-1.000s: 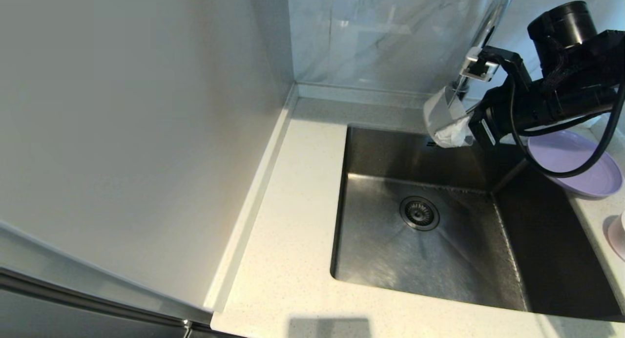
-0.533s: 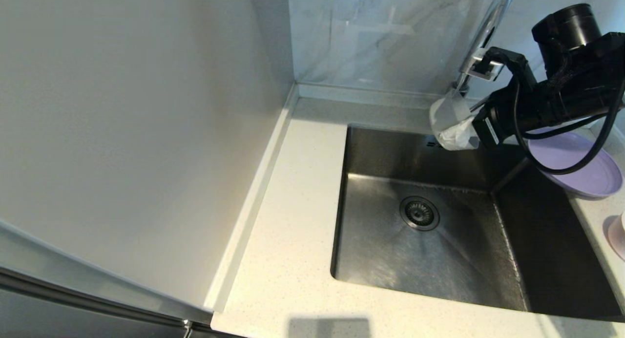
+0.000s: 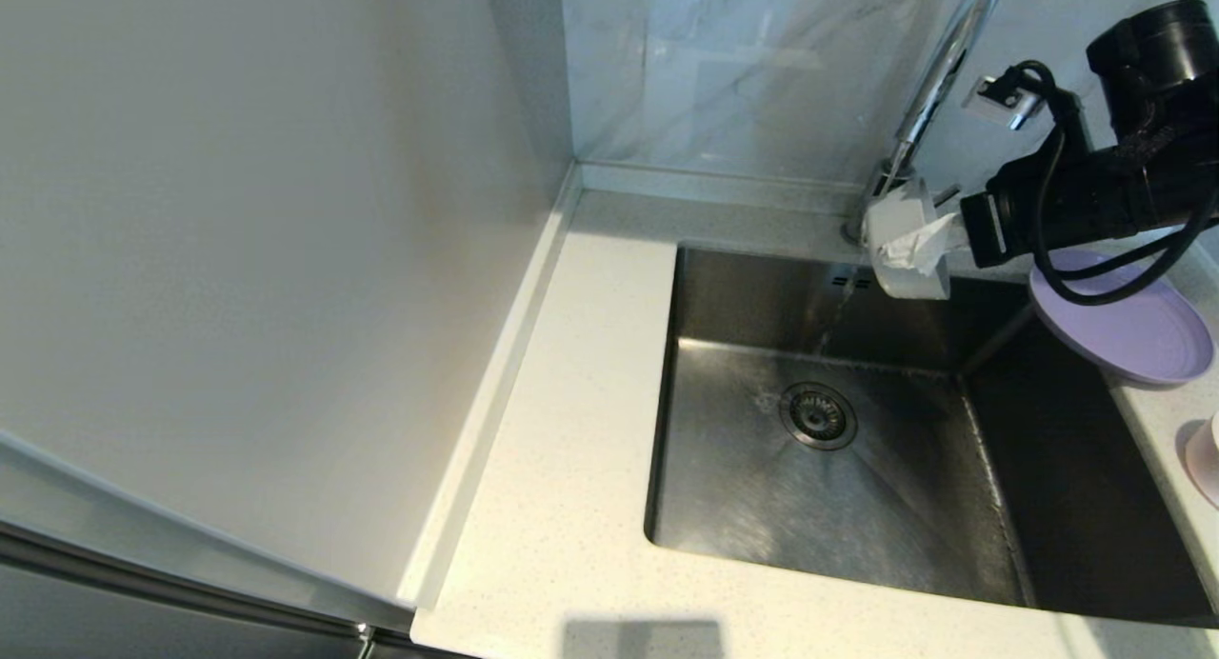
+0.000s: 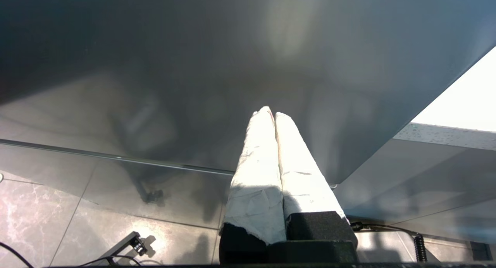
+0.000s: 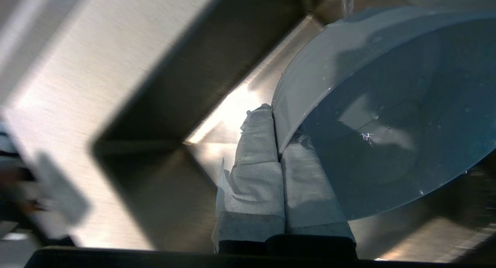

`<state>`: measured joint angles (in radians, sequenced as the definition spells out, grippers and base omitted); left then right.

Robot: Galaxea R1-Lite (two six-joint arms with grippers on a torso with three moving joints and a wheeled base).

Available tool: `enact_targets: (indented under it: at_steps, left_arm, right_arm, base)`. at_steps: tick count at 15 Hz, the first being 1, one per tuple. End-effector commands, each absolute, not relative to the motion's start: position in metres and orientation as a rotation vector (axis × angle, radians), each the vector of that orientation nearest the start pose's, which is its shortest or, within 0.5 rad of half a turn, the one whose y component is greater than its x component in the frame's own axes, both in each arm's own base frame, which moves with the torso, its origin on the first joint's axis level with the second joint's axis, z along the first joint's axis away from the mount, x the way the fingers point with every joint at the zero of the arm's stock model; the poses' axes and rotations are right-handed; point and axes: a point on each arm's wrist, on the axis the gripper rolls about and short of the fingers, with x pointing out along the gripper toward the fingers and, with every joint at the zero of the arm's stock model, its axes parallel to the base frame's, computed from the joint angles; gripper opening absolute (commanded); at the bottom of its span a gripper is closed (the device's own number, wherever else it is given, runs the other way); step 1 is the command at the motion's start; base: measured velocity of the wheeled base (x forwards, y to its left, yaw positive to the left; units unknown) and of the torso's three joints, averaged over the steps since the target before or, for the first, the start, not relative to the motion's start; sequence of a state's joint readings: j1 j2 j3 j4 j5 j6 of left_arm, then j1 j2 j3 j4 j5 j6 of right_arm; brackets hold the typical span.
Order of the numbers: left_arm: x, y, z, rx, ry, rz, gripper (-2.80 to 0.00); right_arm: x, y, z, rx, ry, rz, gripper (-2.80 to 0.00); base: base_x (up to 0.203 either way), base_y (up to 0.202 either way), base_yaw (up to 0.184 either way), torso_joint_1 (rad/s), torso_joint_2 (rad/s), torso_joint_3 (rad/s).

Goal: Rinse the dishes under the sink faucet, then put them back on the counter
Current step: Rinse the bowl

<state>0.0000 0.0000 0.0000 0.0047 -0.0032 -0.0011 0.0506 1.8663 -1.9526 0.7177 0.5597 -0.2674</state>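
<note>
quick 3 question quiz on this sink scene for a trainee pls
1. True or false: water is running from the sink faucet into the sink.
2. Where is the purple plate? A down in the basin; B on the counter right of the sink; C stacked in the bowl.
3. Fill in: the right gripper hovers beside the faucet's ____; the left gripper is parked elsewhere.
Key: 1 true; 2 B; 3 base.

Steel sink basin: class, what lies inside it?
A round metal drain strainer and a thin water stream. The right gripper, gripping a pale bowl, and its black arm cover the back right corner.
</note>
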Motion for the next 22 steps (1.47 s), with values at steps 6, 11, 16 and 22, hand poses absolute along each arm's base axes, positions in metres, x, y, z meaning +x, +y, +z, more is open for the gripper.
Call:
enact_targets:
  at_steps: [6, 11, 16, 22]
  left_arm:
    - [-0.023, 0.0, 0.075, -0.002, 0.005, -0.003, -2.8]
    - [-0.023, 0.0, 0.075, -0.002, 0.005, -0.003, -2.8]
    - [-0.023, 0.0, 0.075, -0.002, 0.005, -0.003, -2.8]
    - [-0.023, 0.0, 0.075, -0.002, 0.005, -0.003, -2.8]
  right_arm:
    - [0.312, -0.036, 0.312, 0.539, 0.636, 0.847, -2.8]
    - [0.314, -0.053, 0.291, 0.761, 0.722, 0.901, -2.8]
    - [0.33, -0.047, 0.281, 0.775, 0.749, 0.94, -2.8]
    - [0.347, -0.03, 0.286, 0.685, 0.686, 1.032, -2.8]
  base:
    - [0.0, 0.0, 0.0, 0.0, 0.0, 0.0]
    - [0.0, 0.0, 0.0, 0.0, 0.0, 0.0]
    - [0.0, 0.0, 0.0, 0.0, 0.0, 0.0]
    - [0.0, 0.0, 0.0, 0.0, 0.0, 0.0]
